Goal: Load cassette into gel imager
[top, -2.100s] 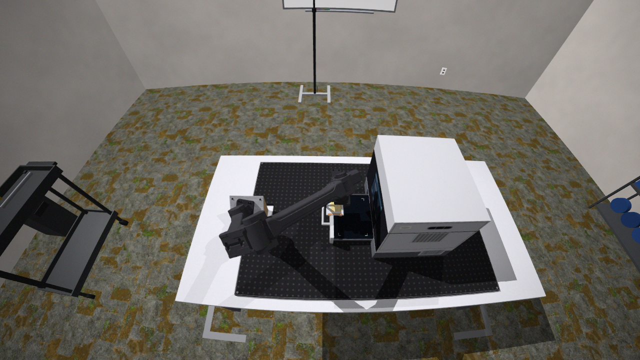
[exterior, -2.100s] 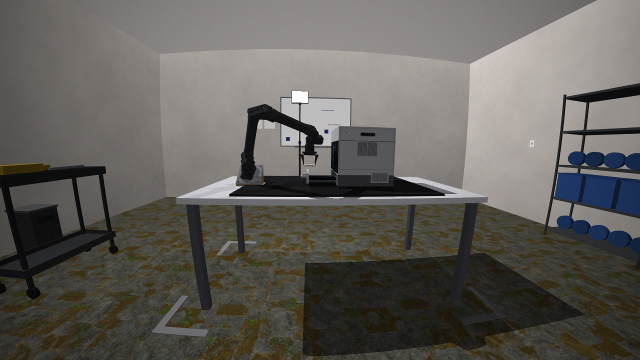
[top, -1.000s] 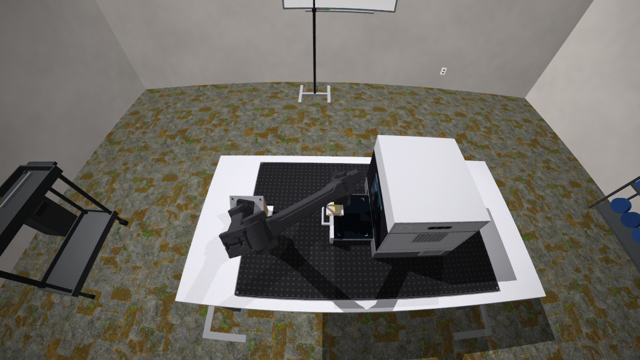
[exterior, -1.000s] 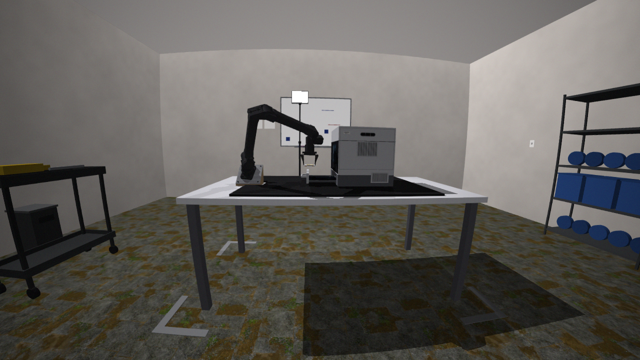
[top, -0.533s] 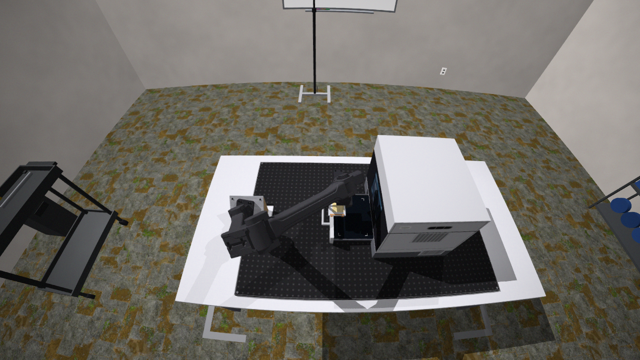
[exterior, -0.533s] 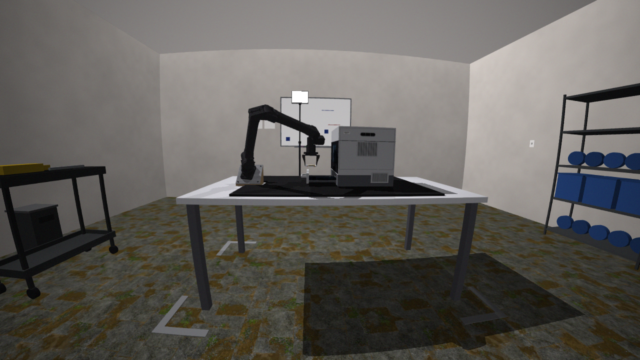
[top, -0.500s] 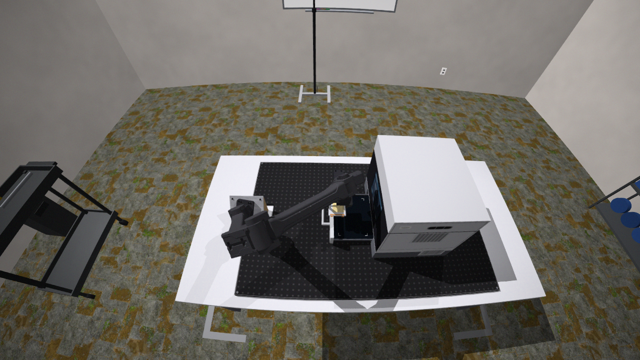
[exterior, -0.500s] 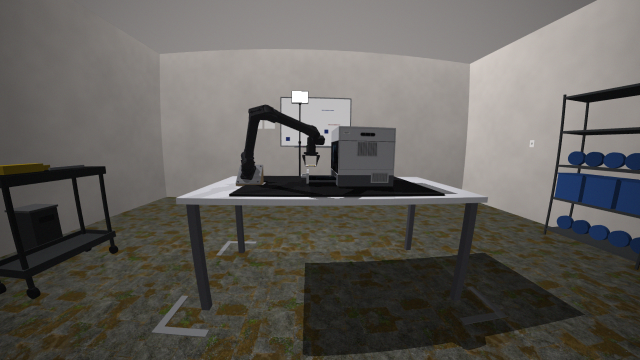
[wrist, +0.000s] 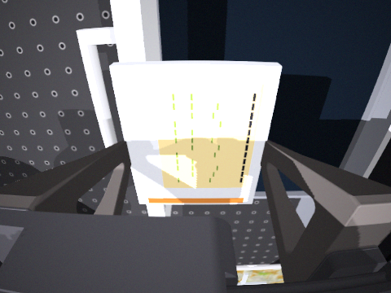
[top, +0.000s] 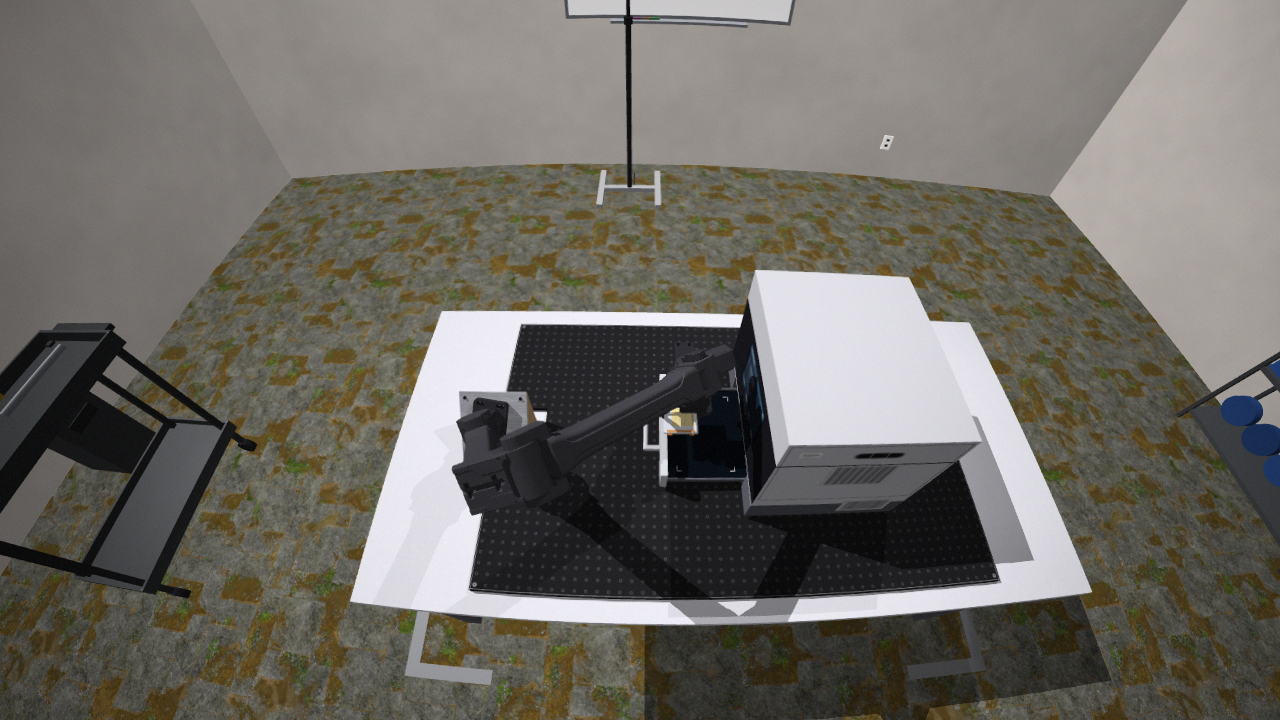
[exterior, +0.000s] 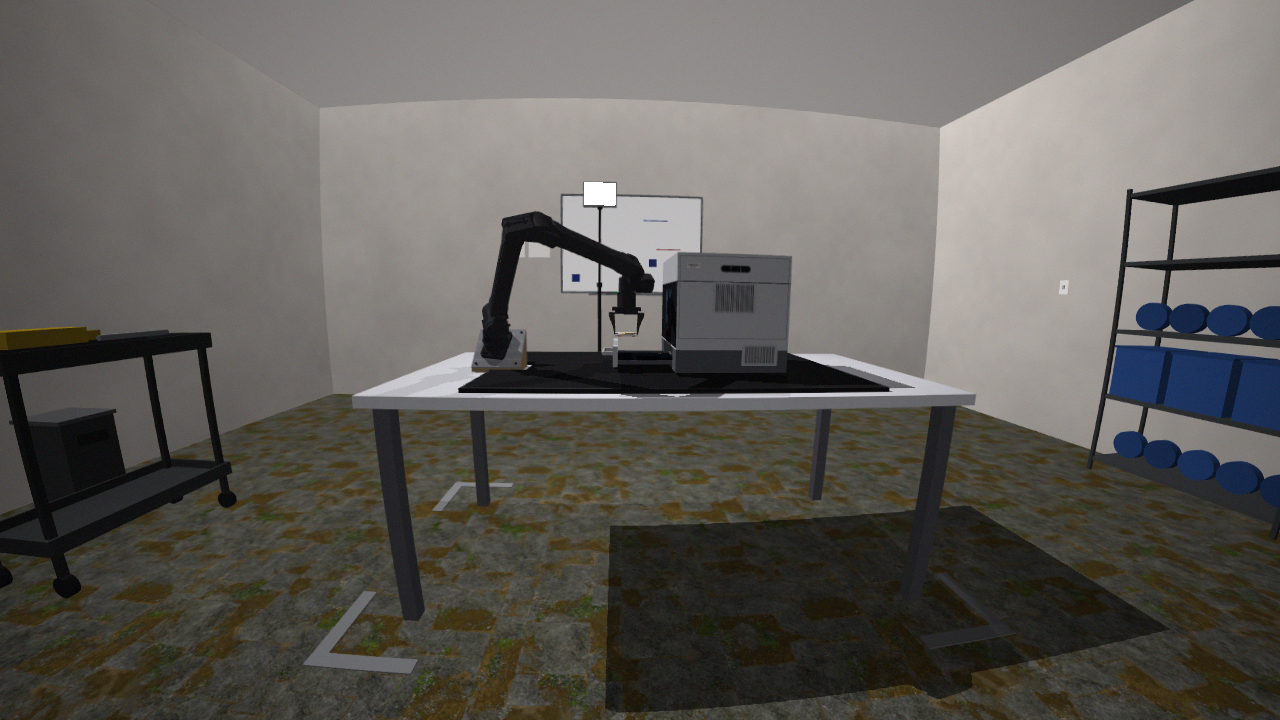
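Handle (top: pixel 648 437) (exterior: pixel 607 351) (wrist: pixel 91 73) at left, drawer (top: pixel 663 465) (exterior: pixel 615 351) (wrist: pixel 128 24) out, presumably to expose the glass (top: pixel 707 443) (wrist: pixel 265 37). FINISHED (top: pixel 682 420) (exterior: pixel 625 334) (wrist: pixel 195 102) is above the drawer's front part; hand (top: pixel 682 411) (exterior: pixel 626 329) (wrist: pixel 195 148) grips its opposite side edges, likely keeping it flat for lowering. Orange-barred end points toward the lower edge of the top view; long axis, judged along the lanes, runs roughly parallel to the drawer front. IM (top: pixel 859 358) (exterior: pixel 733 313) at right, upright, opening toward the arm

Reaching farther across the bench than a moment ago, the robot arm (top: pixel 617 404) (exterior: pixel 581 243) shifts its wrist toward the gel imager IM (top: pixel 859 358) (exterior: pixel 733 313). The cassette FINISHED (top: pixel 684 423) (exterior: pixel 626 334) (wrist: pixel 195 122), carried along with the gripper (top: pixel 682 417) (exterior: pixel 626 332) (wrist: pixel 195 148), moves inward from its earlier spot over the front of the open drawer (top: pixel 663 470) (exterior: pixel 615 357) (wrist: pixel 132 24), and more of it now lies above the dark glass (top: pixel 707 452) (wrist: pixel 301 41) in the top view. The exterior view shows gripper and cassette slightly lower than in the earlier pictures, as the arm's elbow also leans a little nearer the imager.
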Tool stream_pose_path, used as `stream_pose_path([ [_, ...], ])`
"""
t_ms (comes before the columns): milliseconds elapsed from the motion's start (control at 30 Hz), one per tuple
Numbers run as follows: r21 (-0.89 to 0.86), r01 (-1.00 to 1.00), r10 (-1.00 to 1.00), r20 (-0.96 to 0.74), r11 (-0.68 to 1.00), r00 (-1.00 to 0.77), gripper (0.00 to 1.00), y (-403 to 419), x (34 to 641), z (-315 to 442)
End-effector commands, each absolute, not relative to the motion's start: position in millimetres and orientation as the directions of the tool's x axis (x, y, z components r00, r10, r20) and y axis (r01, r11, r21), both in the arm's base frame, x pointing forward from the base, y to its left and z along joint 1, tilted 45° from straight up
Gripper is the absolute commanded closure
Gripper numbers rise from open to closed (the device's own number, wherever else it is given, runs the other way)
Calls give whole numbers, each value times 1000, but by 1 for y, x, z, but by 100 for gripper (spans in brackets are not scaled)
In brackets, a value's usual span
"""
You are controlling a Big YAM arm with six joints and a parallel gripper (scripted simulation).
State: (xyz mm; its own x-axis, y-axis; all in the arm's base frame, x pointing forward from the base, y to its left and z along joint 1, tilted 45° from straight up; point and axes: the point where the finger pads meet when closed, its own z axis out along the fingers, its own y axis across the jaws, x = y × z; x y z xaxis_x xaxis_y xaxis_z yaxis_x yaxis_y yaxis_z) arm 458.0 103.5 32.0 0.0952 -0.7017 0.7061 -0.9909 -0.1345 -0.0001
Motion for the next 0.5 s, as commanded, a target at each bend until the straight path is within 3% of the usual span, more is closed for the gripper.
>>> stream_pose_path([
  [0, -40, -991, -715, 696, -130, 65, 22, 106, 483, 37],
  [467, -40, -991, -715, 696, -129, 65, 22, 102, 499, 31],
])
